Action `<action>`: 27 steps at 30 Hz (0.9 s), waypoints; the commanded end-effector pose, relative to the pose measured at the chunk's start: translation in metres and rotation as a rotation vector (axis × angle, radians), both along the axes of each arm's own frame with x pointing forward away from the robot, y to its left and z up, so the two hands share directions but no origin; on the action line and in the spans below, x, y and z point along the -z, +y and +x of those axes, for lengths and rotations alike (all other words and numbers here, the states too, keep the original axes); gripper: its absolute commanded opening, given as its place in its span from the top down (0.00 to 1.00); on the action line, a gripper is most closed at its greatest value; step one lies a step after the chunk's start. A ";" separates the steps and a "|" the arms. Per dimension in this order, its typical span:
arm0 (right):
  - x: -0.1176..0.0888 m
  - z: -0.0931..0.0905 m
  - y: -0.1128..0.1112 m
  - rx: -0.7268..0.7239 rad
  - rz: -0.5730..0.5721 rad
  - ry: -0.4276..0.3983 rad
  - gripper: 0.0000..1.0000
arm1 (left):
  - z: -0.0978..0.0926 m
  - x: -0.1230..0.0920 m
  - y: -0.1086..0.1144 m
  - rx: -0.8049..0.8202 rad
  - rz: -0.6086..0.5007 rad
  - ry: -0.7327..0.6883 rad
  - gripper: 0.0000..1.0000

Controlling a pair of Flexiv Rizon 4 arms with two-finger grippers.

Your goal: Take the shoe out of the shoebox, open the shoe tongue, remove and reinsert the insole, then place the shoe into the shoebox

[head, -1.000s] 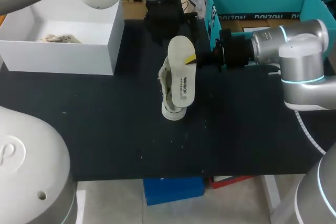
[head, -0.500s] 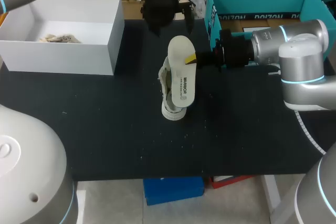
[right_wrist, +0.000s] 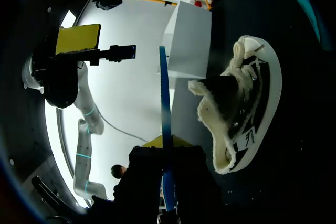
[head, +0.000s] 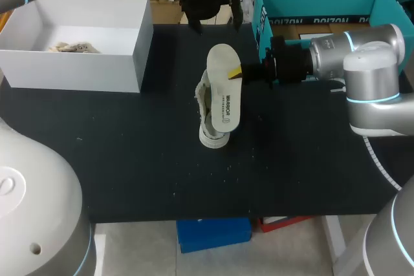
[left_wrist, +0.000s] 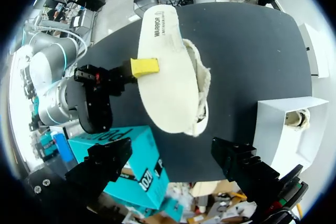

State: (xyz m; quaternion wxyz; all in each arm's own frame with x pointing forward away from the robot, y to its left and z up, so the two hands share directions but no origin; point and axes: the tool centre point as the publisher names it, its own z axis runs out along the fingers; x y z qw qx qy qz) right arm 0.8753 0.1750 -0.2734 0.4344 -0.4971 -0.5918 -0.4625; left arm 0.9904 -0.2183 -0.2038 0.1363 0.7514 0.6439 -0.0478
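A cream-and-black shoe (head: 204,109) stands upright in the middle of the black table (head: 129,147). A cream insole (head: 224,92) with dark print stands over it, held by one edge in my right gripper (head: 236,73), which is shut on it. In the right wrist view the insole (right_wrist: 165,108) shows edge-on as a thin blue strip between the fingers, and the shoe's fleecy opening (right_wrist: 231,114) is just beside it. My left gripper (head: 216,26) hangs wide open and empty at the table's far edge. Its view looks down on the insole (left_wrist: 163,72) and shoe (left_wrist: 202,85).
A white shoebox (head: 137,50) with the other shoe inside stands at the back left. A teal box (head: 262,8) stands at the back right, close behind my right arm (head: 349,56). Near the front edge the table is bare.
My left gripper has drawn back from above the shoe toward the table's far edge. The right gripper, the insole and the shoe have stayed where they were.
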 end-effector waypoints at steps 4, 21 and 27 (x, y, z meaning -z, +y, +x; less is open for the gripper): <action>0.000 0.000 0.001 0.000 -0.003 0.001 1.00 | 0.002 0.001 -0.013 0.005 0.013 0.013 0.00; 0.000 0.000 0.001 0.000 -0.003 0.001 1.00 | -0.096 0.006 -0.006 -0.019 0.027 0.001 0.00; 0.000 0.000 0.001 0.000 -0.003 0.001 1.00 | -0.133 0.017 -0.006 -0.031 0.018 0.006 0.00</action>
